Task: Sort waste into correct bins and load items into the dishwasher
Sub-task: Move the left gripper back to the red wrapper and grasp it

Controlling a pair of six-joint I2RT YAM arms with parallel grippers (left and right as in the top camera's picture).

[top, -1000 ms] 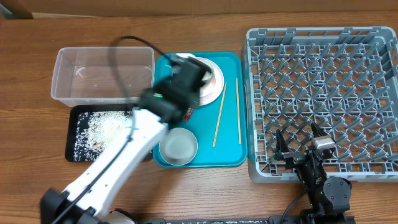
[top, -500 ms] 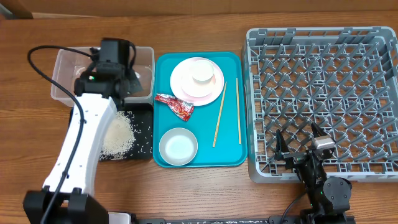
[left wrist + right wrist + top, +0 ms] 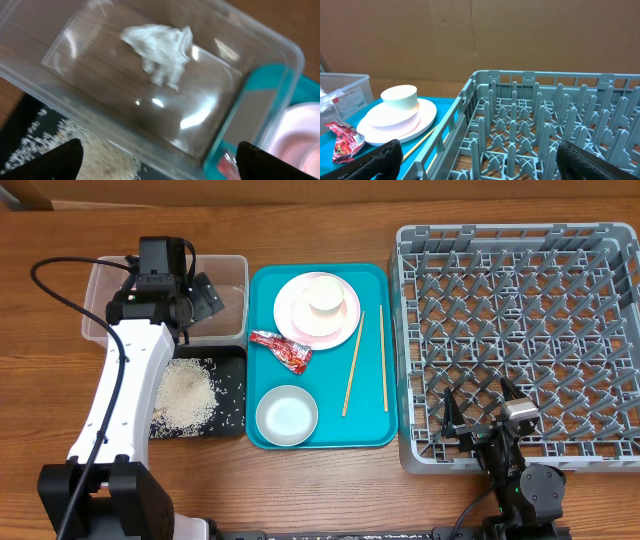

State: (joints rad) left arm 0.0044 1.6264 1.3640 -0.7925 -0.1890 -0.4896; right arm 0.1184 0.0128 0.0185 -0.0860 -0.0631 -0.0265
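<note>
The white left arm [image 3: 120, 410] stretches from the near-left edge to the far left, where the left gripper [image 3: 198, 298] points downward, its dark fingers [image 3: 60, 160] spread wide and holding nothing. The right arm [image 3: 520, 480] sits folded low at the near right, with the right gripper [image 3: 479, 402] gaping and empty.

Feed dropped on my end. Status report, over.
Grippers: left gripper open over clear tub, right gripper open at dish rack edge. In tub: tissue. On teal tray: red wrapper, unobstructed.
</note>
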